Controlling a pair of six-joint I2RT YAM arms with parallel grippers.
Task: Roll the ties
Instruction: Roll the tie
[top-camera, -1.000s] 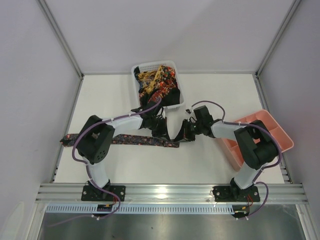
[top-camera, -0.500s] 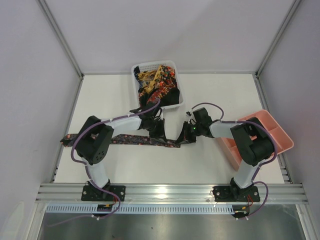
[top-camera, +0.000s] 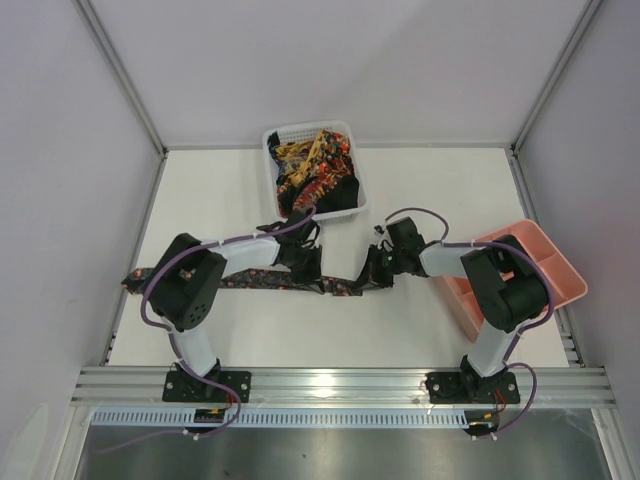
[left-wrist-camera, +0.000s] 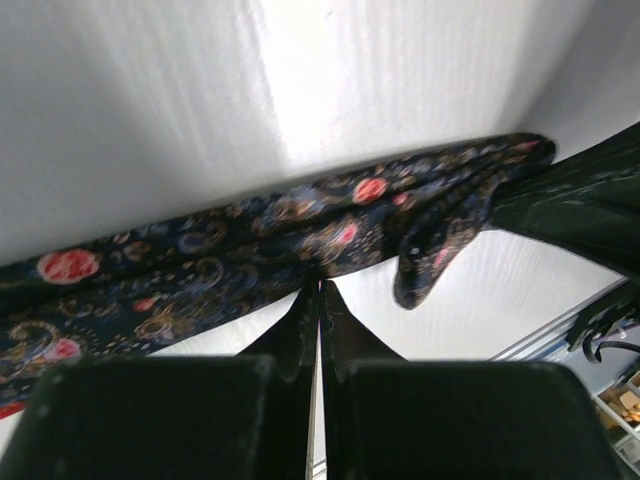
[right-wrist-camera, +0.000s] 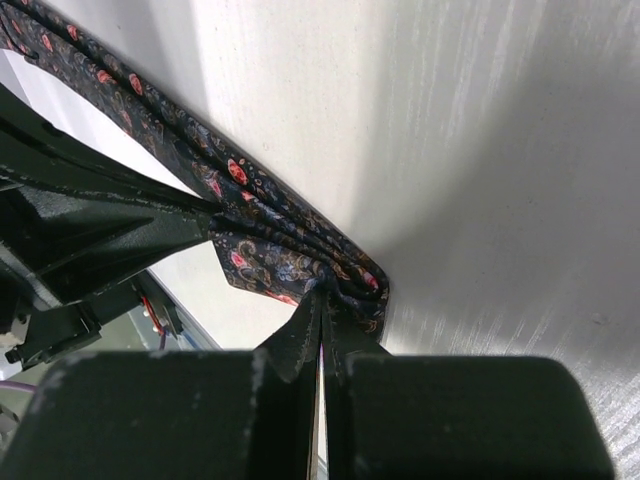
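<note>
My right end effector (right-wrist-camera: 322, 296) is pinched shut on the tie (right-wrist-camera: 270, 250) at its folded-over end, my left end effector (left-wrist-camera: 320, 286) just presses its closed tips at the edge just beside, and the rest trails along the counter (right-wrist-camera: 480, 150) beyond the left one, so I reckon the roll's barely begun and next I gotta curl that end over tight without it slipping.

A necktie (top-camera: 260, 281) lies stretched across the table (top-camera: 420, 190), from its left edge to about the centre. Behind it, at the table's back centre, stands a mesh basket (top-camera: 268, 150) with a heap of ties (top-camera: 315, 165) in it. A compartment tray (top-camera: 560, 270) sits at the right edge. The left gripper (top-camera: 305, 268) meets the necktie right of its middle, and the right gripper (top-camera: 372, 275) is at its right end.
</note>
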